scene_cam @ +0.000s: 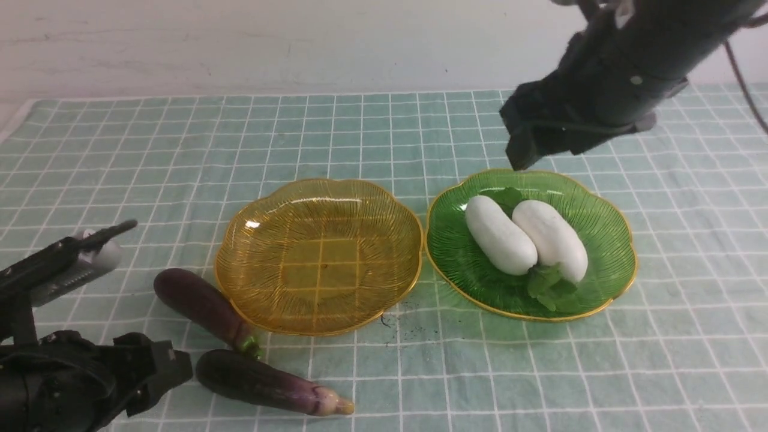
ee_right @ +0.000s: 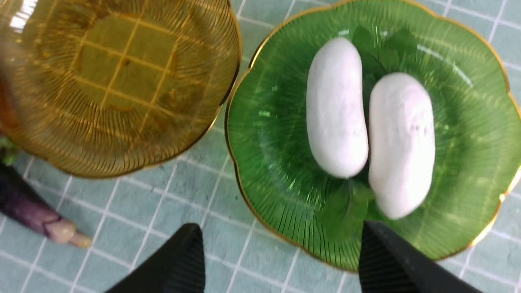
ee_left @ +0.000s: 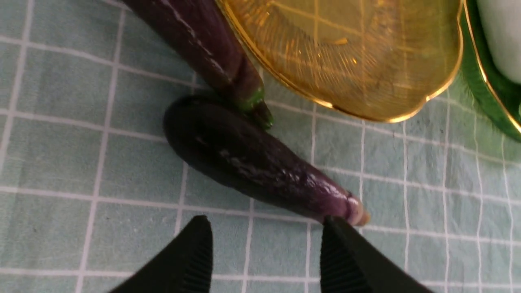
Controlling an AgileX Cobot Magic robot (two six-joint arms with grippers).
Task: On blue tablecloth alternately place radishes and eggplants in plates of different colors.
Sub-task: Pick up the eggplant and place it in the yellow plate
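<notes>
White oblong toy radishes (scene_cam: 500,235) sit side by side, touching, in the green ribbed plastic plate (scene_cam: 456,252). Dark purple toy eggplants (scene_cam: 204,303) lie on the blue grid tablecloth (scene_cam: 120,156) by the amber ribbed plate (scene_cam: 318,252). Left gripper (ee_left: 264,228) w/ jaws apart near them, right gripper (ee_right: 279,228) also apart, over green plate.

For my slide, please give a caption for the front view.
Both radishes in the green plate, amber plate empty, two eggplants on the blue tablecloth.

The left wrist view cuts off the far eggplant (ee_left: 203,44), the yellow plate (ee_left: 366,61) and the green plate (ee_left: 506,97). Leaves (scene_cam: 549,288) lie partly hidden under the radishes (scene_cam: 501,235). From the front, the left arm (scene_cam: 54,384) and right arm (scene_cam: 630,66) run out of frame.
</notes>
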